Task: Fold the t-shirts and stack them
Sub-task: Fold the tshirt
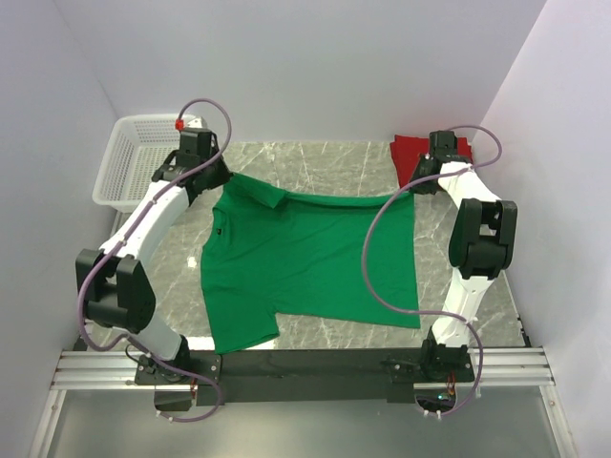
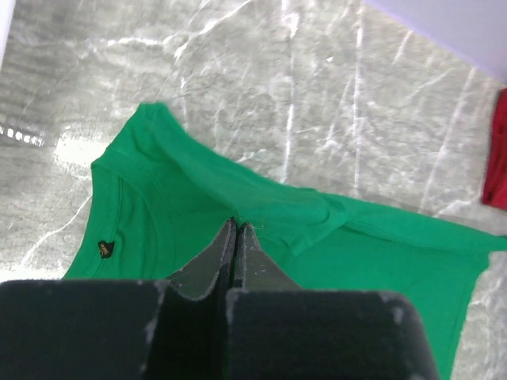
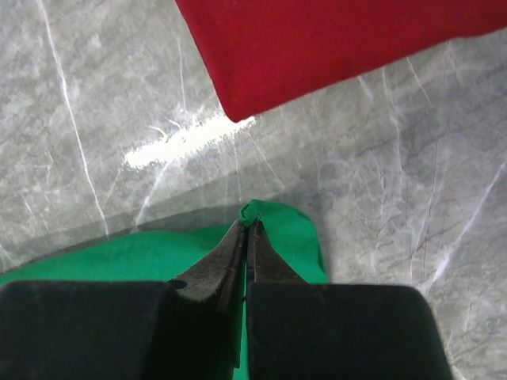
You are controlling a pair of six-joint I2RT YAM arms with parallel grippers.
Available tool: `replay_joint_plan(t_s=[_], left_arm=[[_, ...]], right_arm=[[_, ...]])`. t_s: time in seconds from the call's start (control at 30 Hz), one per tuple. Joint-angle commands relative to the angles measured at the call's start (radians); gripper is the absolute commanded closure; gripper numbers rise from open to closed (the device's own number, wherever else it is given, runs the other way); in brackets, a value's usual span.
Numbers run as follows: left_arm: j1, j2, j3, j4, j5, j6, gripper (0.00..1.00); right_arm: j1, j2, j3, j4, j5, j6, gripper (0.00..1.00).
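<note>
Left gripper (image 2: 238, 228) is pinched shut on the green shirt (image 1: 305, 258), jaws pressed together with a ridge of cloth between the tips, up around the far shoulder/sleeve. Right gripper (image 3: 248, 226) is doing the same thing, clamped on the far hem corner, with a little nub of green poking out past the tips.

The shirt lies sideways on the table (image 1: 325, 162), collar to the left and hem to the right, mostly flat. So both arms have the far long edge, and my read is that this is the lengthwise fold toward the near side.

Tips, imo: lift both ends together at the same height so the edge stays taut and doesn't sag in the middle. Carry it over evenly and land it in line with the near edge. That far sleeve looks bunched, so watch that it tucks in.

The red shirt (image 3: 333, 47) sits folded just beyond the right gripper, not touching the green. The basket (image 1: 134, 162) is off at the far left.
</note>
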Motion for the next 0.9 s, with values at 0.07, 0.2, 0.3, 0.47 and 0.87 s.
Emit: replay_joint_plan(t_s=[0.07,0.2,0.3,0.47,0.87], left_arm=[[0.001,-0.087,0.035,-0.019,0.024,0.034,0.99],[0.006,-0.103,0.019,-0.020,0.024,0.036,0.99],[0.015,-0.103,0.019,-0.028,0.024,0.036,0.99],[0.024,-0.104,0.003,-0.029,0.024,0.040,0.99],[0.027,-0.144,-0.062,-0.035,0.047,0.023,0.99]], right_arm=[[-0.010,-0.026,0.031,-0.046,-0.009,0.020,1.00],[-0.010,-0.041,0.034,-0.069,-0.002,0.021,1.00],[-0.010,-0.050,0.046,-0.098,0.008,0.026,1.00],[-0.010,-0.078,0.024,-0.122,0.008,0.047,1.00],[-0.008,-0.239,-0.160,-0.093,0.041,0.115,1.00]])
